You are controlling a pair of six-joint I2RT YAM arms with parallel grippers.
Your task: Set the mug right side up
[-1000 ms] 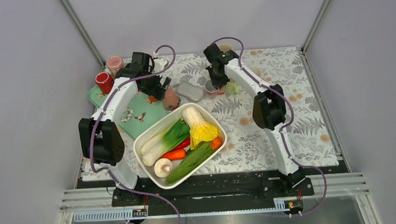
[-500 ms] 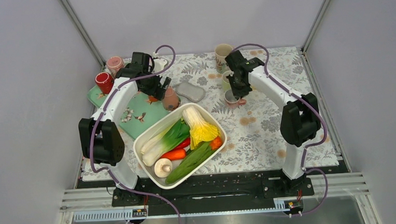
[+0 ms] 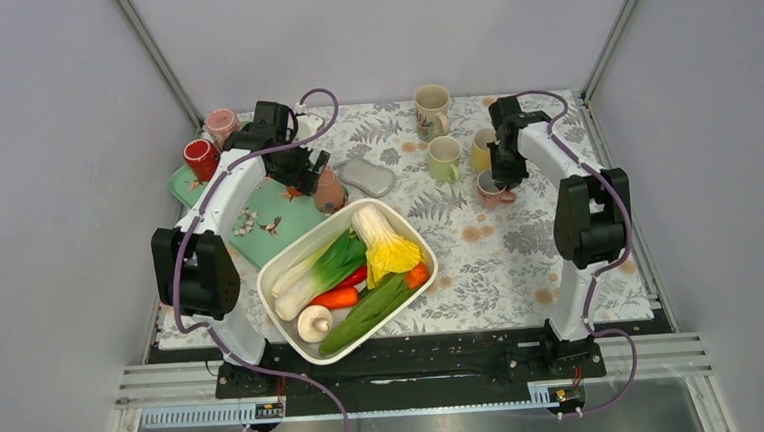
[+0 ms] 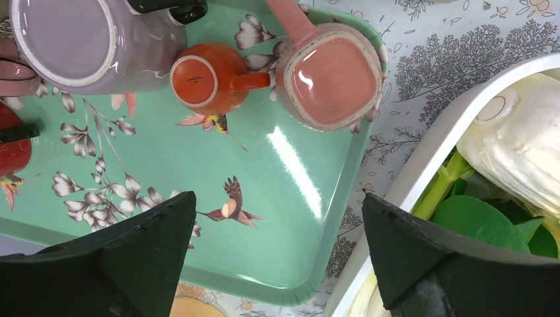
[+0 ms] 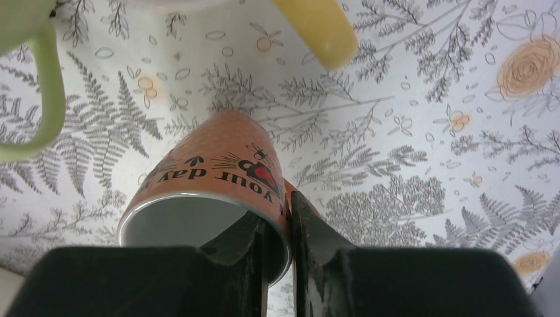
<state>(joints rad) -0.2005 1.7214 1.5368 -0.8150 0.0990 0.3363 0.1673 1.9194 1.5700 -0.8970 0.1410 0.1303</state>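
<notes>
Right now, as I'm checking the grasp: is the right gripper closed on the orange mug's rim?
Yes, the right gripper has one finger inside the orange mug and one outside, clamping its wall.

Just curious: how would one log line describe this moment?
right jaws: shut on pink mug rim | mug: mouth up | left jaws: open over tray

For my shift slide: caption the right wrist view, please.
Right gripper clamping the rim of the orange mug, fern-print tablecloth behind.
</notes>
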